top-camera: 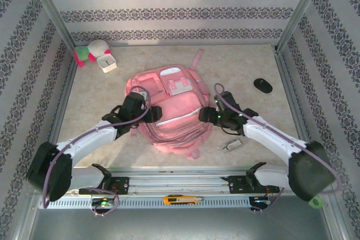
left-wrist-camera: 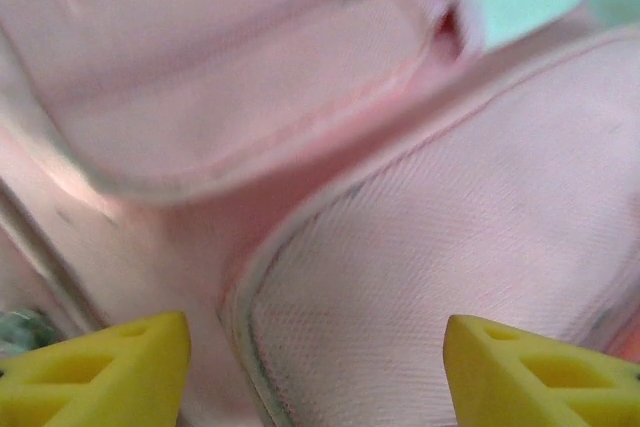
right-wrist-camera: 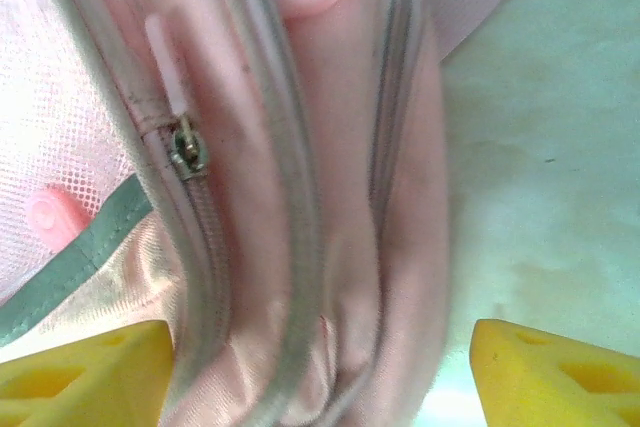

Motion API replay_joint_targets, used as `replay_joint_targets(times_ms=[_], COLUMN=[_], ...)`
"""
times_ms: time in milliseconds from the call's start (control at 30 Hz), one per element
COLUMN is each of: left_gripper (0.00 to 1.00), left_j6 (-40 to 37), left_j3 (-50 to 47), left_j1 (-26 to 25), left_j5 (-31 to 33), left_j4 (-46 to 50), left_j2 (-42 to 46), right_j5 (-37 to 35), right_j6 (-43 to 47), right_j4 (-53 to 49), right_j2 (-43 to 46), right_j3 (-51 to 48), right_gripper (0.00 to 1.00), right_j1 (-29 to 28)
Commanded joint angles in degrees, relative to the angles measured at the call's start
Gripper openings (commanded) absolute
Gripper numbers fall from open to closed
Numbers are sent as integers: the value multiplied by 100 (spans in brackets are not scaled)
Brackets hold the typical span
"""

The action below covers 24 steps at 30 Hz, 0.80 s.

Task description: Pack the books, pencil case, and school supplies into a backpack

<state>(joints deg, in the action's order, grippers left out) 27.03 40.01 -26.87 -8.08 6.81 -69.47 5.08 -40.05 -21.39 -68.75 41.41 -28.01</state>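
A white square clock sits in the far left corner, beside a plush toy. The left fingers stand wide apart at the left side of the pink backpack, gripping nothing. The backpack lies mid-surface — zip pockets up. The right fingers are wide too, with the backpack's right edge and a zip pull showing between them. A small silver-grey gadget lies just right of the backpack — a black oval object sits farther back.
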Motion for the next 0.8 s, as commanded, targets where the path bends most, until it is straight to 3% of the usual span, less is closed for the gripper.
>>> replay_joint_targets(times_ms=[0,133,200,367,567,767], left_gripper=[73,74,74,71,70,69], left_j6=[-2224,-5085,-6452,-8619,-9736,-10088], left_j3=[497,903,1261,2017,2435,2745], left_j1=[838,1880,2148,2646,2679,2687], left_j5=[-997,-2763,-3002,-3392,-3068,-2778], left_j4=[761,1679,2455,3878,4351,4429], left_j2=[647,752,335,-1094,-2164,-2873], right_j5=[555,1172,1389,1902,2068,1857], right_j6=[478,542,480,417,311,157], right_j4=[-622,-448,-287,278,561,576], right_j2=[615,1015,1044,967,1014,1287], right_j3=[240,186,142,-159,-417,-687], right_gripper=[80,81,81,78,77,77], right_j1=[329,617,681,683,537,473])
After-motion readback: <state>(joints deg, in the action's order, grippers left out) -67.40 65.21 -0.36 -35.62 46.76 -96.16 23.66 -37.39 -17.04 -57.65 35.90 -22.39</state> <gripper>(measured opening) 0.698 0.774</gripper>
